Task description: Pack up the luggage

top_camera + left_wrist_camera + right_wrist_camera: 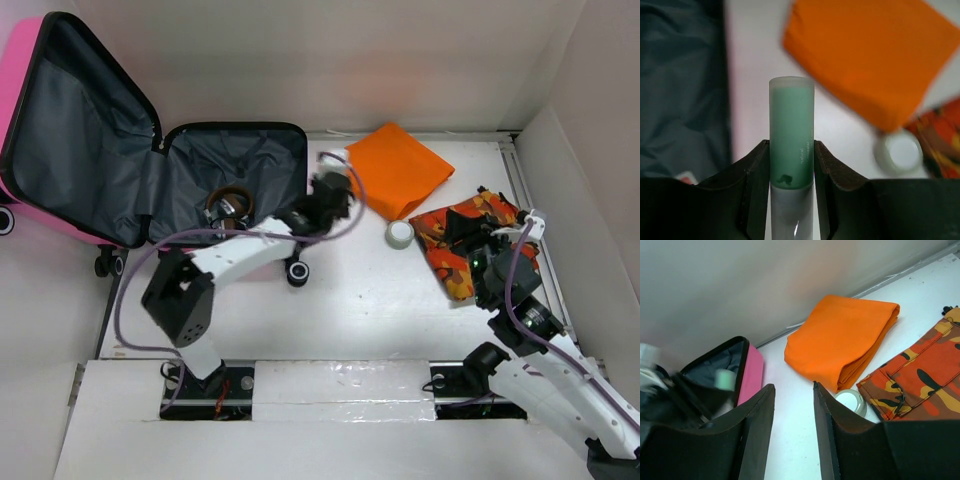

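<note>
Luggage: a pink case, lying wide open at the far left of the table. Its lid stands up on the left and the other half lies flat. Both halves are dark grey inside with a black edge.
Inside the luggage: a brown and black ring lies in the flat half. It may be a rolled belt, but it is too small to tell.
Left gripper: its two fingers are closed on a green tube, one on each side. It is over the table, just beside the right edge of the flat half. From above it looks blurry.
Tube: it stands straight up between the fingers. The top part is green and the bottom part is white. Its top sticks out past the fingertips.
Right gripper: its fingers stand apart with a gap and nothing between them. It is on the right side, over the left part of the camo cloth.
Orange cloth: folded flat, at the far side of the table, near the middle.
Little jar: round and white, right at the near edge of the orange cloth, between it and the camo cloth.
Camo: red, orange and black patches. It lies at the right, just beside the jar.
</note>
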Robot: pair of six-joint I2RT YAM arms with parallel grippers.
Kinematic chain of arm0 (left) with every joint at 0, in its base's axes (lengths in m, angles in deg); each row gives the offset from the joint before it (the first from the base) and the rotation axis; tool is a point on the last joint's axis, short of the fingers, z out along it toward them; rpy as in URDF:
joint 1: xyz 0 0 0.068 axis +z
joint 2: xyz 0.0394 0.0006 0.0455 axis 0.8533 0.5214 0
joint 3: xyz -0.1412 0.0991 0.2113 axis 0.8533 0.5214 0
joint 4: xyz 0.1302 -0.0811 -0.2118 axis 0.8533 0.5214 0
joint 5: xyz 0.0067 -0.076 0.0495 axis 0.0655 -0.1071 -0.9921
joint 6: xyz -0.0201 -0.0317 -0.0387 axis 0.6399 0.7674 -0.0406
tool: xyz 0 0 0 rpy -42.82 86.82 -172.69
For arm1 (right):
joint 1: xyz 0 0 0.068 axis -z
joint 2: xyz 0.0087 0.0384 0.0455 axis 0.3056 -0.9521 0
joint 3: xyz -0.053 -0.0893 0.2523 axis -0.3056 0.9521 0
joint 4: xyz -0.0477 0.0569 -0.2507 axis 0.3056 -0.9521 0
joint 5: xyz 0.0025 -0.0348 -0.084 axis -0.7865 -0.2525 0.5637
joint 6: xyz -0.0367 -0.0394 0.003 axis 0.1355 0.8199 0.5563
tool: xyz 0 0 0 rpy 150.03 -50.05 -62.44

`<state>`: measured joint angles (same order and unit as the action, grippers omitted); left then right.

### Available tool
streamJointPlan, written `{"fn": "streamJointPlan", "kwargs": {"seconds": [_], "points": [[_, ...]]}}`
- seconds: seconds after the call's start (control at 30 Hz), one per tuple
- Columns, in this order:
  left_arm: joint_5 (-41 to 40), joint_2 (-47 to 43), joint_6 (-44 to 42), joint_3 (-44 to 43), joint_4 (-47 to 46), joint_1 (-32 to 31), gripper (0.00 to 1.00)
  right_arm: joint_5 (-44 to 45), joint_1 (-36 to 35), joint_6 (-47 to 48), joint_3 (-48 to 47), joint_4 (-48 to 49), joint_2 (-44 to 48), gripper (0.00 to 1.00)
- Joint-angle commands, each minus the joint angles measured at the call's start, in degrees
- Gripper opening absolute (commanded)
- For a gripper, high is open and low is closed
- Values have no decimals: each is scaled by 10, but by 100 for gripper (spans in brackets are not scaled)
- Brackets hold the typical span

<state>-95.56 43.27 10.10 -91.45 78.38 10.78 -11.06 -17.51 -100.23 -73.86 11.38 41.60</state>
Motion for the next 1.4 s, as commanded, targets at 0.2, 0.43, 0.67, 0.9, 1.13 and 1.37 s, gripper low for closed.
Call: {"fn": "streamJointPlan", "kwargs": {"seconds": [0.2,0.43,0.67,0.9,1.13,1.37], "points": [[-58,-43,144,70,-14,211,45,-26,8,11,-6,25,-12,43],[-13,5,129,36,0,190,71,-26,8,17,-6,31,-17,43],[76,25,55,6,-55,28,70,-21,8,17,-6,31,-12,43],[165,196,6,-154,-9,-47,81,-9,8,17,-6,31,-18,66],[56,265,-33,-251,43,-85,83,-16,8,17,-6,31,-24,79],[-45,201,43,-130,60,-31,79,-21,8,17,-6,31,-41,72]]}}
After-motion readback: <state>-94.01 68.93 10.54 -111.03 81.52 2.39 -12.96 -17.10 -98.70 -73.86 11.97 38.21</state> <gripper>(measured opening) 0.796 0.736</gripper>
